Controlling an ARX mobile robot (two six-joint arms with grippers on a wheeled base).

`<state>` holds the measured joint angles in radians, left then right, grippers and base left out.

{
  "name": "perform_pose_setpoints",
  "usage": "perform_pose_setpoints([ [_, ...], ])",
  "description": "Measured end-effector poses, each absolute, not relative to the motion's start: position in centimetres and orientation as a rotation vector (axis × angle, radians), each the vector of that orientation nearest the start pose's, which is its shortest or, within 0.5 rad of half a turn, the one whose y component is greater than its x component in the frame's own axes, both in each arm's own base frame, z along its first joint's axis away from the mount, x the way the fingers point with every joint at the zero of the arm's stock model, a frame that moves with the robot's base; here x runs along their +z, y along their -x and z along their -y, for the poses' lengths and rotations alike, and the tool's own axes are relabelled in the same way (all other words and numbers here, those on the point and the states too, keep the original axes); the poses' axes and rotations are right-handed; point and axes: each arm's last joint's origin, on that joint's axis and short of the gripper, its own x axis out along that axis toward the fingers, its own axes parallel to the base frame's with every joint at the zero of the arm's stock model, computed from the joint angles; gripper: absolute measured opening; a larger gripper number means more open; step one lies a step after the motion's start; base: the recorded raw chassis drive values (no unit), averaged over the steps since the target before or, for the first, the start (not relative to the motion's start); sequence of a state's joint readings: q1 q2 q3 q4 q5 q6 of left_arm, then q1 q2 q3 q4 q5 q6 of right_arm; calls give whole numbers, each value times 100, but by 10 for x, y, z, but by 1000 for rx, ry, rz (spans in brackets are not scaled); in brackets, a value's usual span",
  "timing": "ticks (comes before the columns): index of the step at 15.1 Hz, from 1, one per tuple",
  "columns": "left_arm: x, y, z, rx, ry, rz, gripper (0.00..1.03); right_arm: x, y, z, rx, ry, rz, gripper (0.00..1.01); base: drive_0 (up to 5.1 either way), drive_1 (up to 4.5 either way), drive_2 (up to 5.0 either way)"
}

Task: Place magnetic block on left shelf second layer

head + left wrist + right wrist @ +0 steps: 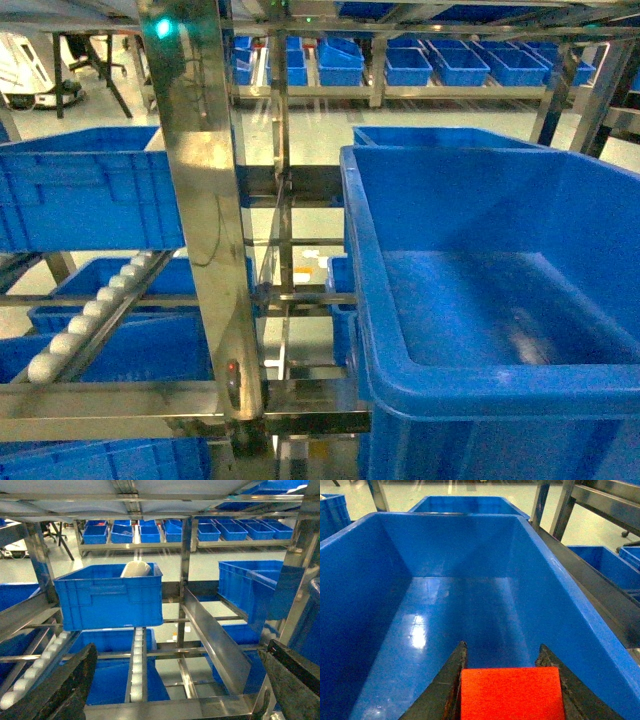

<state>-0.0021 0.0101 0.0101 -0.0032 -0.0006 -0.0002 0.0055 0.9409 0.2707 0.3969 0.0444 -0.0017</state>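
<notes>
The head view looks into a stainless-steel rack. On the right, a large blue crate fills the near side and appears empty. On the left, another blue crate sits on a tier with white roller rails below it. No end effector is seen here.

In the left wrist view, the left end effector is spread wide and holds nothing; only its dark fingers show at the lower corners. Ahead stands a blue crate with a white object inside, probably a container, though the picture is not sharp enough to be sure.

In the right wrist view, the right end effector pinches the magnetic block between its two fingers, above the near end of a deep blue crate.

The block seems to be over the right-side crate, not the left shelf. To do this step well, the right arm should probably lower it into that crate, and open only when it is low over the crate's floor.
</notes>
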Motion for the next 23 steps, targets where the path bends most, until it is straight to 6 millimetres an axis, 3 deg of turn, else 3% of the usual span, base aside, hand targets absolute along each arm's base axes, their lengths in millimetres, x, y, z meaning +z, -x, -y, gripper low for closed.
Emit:
perform_pose_setpoints([
  [4,166,-98,0,-2,0,-3,98,190,-191,-2,-2,-54,-365,33,0,0,0],
  [7,166,-98,0,-2,0,-3,98,224,-239,-21,93,-100,-253,33,0,0,0],
  [11,166,-98,0,-2,0,-3,98,190,-321,-42,133,-127,-476,33,0,0,0],
  [14,166,-98,0,-2,0,-3,98,184,-388,-56,104,-120,-549,33,0,0,0],
  [15,166,-98,0,-2,0,-3,98,178,-399,-58,95,-122,-589,33,0,0,0],
  [16,166,-98,0,-2,0,-3,98,165,-404,-56,76,-115,-607,43,0,0,0],
  [18,166,-98,0,-2,0,-4,98,152,-393,-49,14,-82,-565,66,0,0,0],
  [20,166,-98,0,-2,0,-3,98,160,-363,-46,-59,32,-411,90,0,0,0],
  [21,166,-98,0,-2,0,-3,98,172,-330,-47,-95,155,-273,100,0,0,0],
  [23,166,-98,0,-2,0,-3,98,188,-261,-38,-132,301,-115,98,0,0,0],
])
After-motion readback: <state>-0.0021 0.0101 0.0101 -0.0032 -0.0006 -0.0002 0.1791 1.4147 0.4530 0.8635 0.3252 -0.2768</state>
